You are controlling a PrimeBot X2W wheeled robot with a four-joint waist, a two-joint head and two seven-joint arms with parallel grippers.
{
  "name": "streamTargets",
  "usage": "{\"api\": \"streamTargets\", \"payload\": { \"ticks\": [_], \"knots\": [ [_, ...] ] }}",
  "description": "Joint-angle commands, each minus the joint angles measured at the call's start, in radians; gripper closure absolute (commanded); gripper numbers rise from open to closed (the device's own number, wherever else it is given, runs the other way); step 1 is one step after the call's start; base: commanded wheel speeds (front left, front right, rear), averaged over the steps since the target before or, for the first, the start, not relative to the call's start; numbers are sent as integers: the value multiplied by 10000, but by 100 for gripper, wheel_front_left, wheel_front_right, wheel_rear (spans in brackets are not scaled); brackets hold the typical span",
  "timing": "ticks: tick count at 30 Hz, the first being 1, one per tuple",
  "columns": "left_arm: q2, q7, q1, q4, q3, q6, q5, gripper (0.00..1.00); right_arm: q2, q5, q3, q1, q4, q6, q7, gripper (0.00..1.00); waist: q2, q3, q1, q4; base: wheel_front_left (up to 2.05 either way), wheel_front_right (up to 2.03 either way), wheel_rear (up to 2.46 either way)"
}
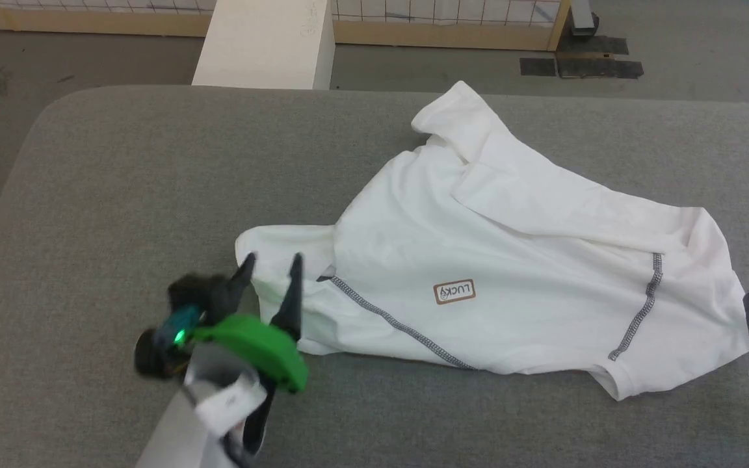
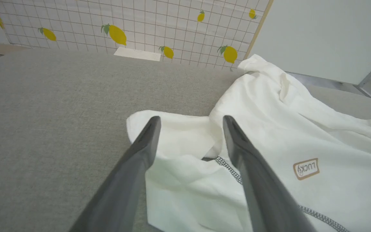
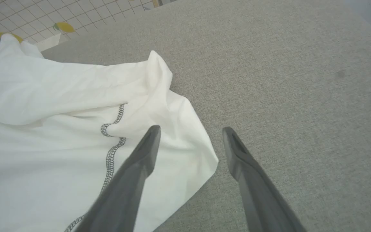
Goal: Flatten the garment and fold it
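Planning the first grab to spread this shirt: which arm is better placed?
Probably left. The left gripper, open, sits wholly over one end of the white shirt; the right gripper, also open, straddles only its corner edge.

White short-sleeve garment [image 1: 511, 260] lies crumpled, partly folded over, logo patch up, w/ grey zigzag seams.

One garment [image 1: 511, 260] lies on one grey counter [image 1: 121, 195]. There are two grippers: the left gripper [image 1: 272, 258] at the garment's left end and the right gripper [image 3: 190, 132] at its right edge. One white box [image 1: 264, 42] stands beyond the garment. The garment shows one brown label [image 1: 454, 292] and two zigzag-stitched seams [image 1: 400, 325].
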Motion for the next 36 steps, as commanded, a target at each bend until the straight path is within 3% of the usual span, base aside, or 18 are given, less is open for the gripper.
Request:
{"api": "streamTargets", "payload": {
  "ticks": [1, 8, 12, 17, 18, 20, 21, 28, 36],
  "knots": [
    [33, 713, -665, 150, -210, -148, -112, 0, 111, 83, 26, 215, -284, -15, -35, 0, 92, 16, 0, -49, 0, 0, 0],
    [42, 5567, -3017, 2011, -953, 253, -187, 0, 263, 345, 545, 328, -793, -15, -131, 0, 92, 271, 0, -632, 0, 0, 0],
    [76, 6479, -3718, 2718, -1163, 421, -13, 0, 299, 321, 672, 337, -791, -15, -183, 0, 92, 456, 0, -989, 0, 0, 0],
    [44, 6607, -4015, 3408, -1167, 490, -66, 0, 326, 304, 652, 398, -738, -15, -314, 0, 92, 616, 0, -1257, 0, 0, 0],
    [21, 6556, -4046, 3504, -1156, 466, -113, 19, 327, 253, 621, 428, -726, -15, -346, 0, 92, 634, 0, -1276, 0, 0, 0],
    [-1, 6291, -4098, 3555, -1144, 388, -159, 86, 329, 231, 597, 448, -707, -15, -396, 0, 92, 665, 0, -1297, 0, 0, 0],
    [-7, 6190, -4112, 3588, -1139, 364, -175, 100, 330, 218, 580, 457, -691, -15, -414, 0, 92, 671, 0, -1299, 0, 0, 0],
    [135, 5241, -4643, 3646, -1124, 260, -17, 100, 350, 239, 791, 348, -596, -15, -488, 0, 92, 839, 0, -1319, 0, 0, 0],
    [386, 4023, -6110, 4342, -912, 525, 348, 100, 262, 388, 1258, -93, -618, -15, -494, 0, 92, 1707, 0, -1813, 0, 0, 0]
  ]
}}
